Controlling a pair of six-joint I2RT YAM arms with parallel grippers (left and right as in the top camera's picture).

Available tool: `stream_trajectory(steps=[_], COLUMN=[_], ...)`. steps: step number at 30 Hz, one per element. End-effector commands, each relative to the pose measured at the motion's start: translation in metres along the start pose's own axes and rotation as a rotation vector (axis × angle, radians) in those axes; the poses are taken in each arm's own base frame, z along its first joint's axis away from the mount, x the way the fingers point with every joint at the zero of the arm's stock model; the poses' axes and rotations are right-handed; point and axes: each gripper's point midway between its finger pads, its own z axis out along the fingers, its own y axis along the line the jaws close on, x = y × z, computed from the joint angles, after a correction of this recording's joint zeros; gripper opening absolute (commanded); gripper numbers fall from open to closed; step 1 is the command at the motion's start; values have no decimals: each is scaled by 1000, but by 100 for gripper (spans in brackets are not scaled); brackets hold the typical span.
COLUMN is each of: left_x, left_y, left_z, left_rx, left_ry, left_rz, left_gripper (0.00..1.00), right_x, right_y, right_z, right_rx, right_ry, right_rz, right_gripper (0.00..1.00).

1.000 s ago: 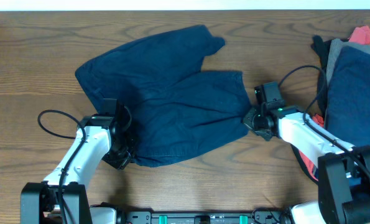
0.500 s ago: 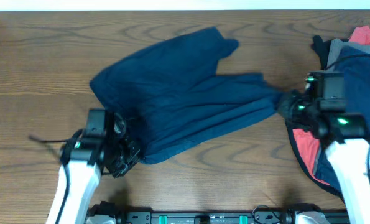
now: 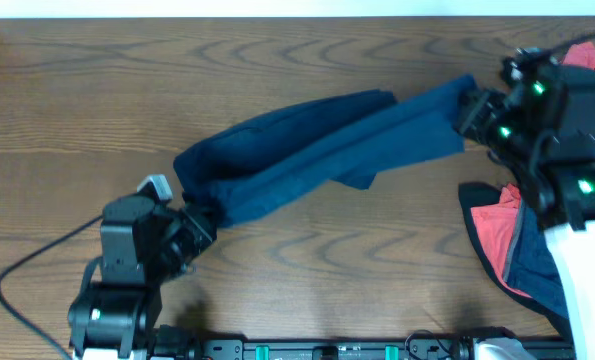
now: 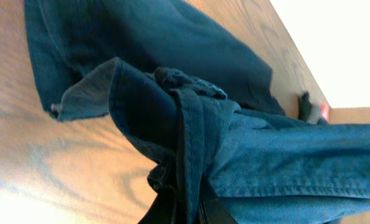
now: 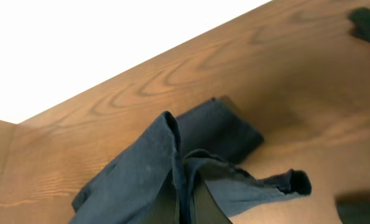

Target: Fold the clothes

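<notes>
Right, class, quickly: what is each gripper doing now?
Left gripper: shut on the dark navy denim garment.
Right gripper: shut on the same garment.

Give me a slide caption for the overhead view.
Left gripper and right gripper stretch a navy garment over the wooden table.

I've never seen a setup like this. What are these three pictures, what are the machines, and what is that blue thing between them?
These are two robot arms at a wooden table, each ending in a two-finger gripper. The wide picture looks straight down from a camera above the table. The other two come from small cameras on each arm's wrist, so they see the cloth up close. The left gripper and the right gripper each pinch one end of a navy blue garment, which is stretched between them. At the right edge of the table lies a heap of other clothes, red and blue among them.
</notes>
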Motion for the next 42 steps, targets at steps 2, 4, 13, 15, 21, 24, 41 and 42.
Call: stream_trajectory(steps=[2, 4, 13, 15, 21, 24, 41, 42], left_x=[-35, -43, -82, -87, -90, -95, -162, -156], left_y=[19, 25, 34, 35, 44, 44, 54, 59], left_z=[30, 46, 123, 137, 161, 165, 111, 114], left_rx=[-143, -175, -197, -188, -194, -188, -111, -134], left_ry=[-81, -80, -137, -145, -142, -160, -361, -338], left_rz=[-26, -32, -25, -23, -24, -20, -194, -202], left_gripper=[6, 6, 6, 6, 7, 23, 98, 98], right_x=[-15, -8, 47, 59, 80, 78, 69, 77], right_y=[1, 5, -5, -8, -6, -3, -18, -23], right_z=[45, 71, 174, 189, 214, 219, 207, 205], right_rx=[38, 31, 53, 57, 48, 34, -61, -38], right_ry=[-42, -19, 127, 152, 181, 162, 244, 272], right_rz=[-78, -95, -119, -124, -140, -143, -22, -36], right_gripper=[1, 1, 1, 1, 1, 7, 99, 99])
